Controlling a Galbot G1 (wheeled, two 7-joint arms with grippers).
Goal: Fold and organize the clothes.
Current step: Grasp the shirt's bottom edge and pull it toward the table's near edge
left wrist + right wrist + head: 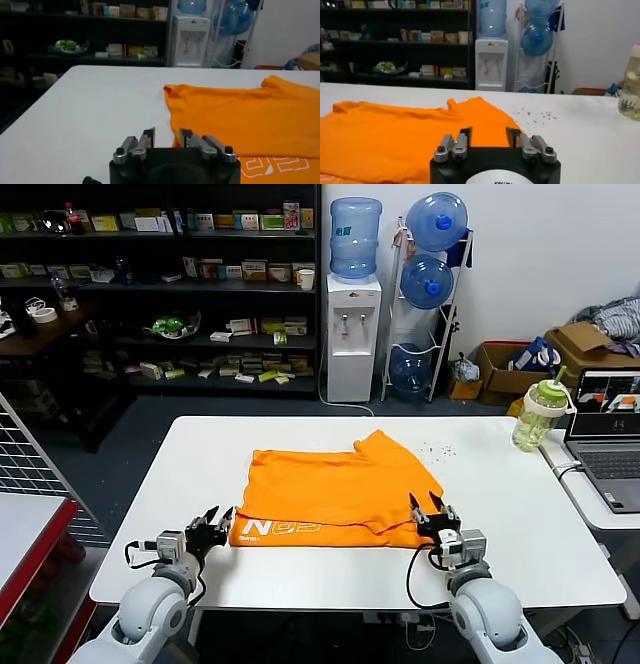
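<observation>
**Operator:** Shelving and water bottles fill the background; what lies on the white table (520, 514) in front of you?

**Technician:** You see one orange T-shirt (335, 489), partly folded, at the centre of the head view. Its long axis runs left to right across the frame. Its printed lettering (280, 529) sits along the lower edge, toward the lower left.

**Operator:** Where do the grippers stand relative to it?

**Technician:** The left gripper (213, 525) sits at the lower left of the frame, just beside the shirt's lower left corner, on bare table. The right gripper (433, 516) sits at the lower right, at the shirt's lower right corner, over the hem. Each arm is nearest its own corner.

**Operator:** Confirm jaw state.

**Technician:** In both wrist views the fingers stand parted with a clear gap and nothing between them. The left fingers (147, 137) point at the shirt's side edge; the cloth lies ahead and toward the right of that picture. The right fingers (465, 136) point across the orange cloth, which spreads ahead and toward the left of that picture.

**Operator:** What governs the coming move?

**Technician:** In my judgement, the shirt lies away from you, above both grippers in the head view. Any fold must carry the near edge toward the far edge, both arms together.
</observation>
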